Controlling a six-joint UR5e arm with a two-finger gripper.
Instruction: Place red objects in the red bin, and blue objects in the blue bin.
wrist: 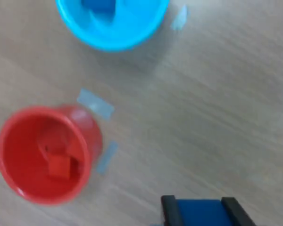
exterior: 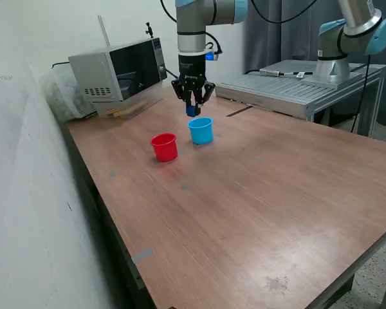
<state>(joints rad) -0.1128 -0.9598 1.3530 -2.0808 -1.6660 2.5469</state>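
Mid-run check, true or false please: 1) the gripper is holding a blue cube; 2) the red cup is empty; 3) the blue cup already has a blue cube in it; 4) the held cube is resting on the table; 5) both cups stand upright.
1) True. The gripper is shut on a blue cube.
2) False. The red cup holds at least one red cube; there may be a second one behind it, but the blur makes it hard to tell.
3) True. A blue cube lies inside the blue cup.
4) False. In the exterior view the held cube hangs in the air, above the table and near the blue cup.
5) True.
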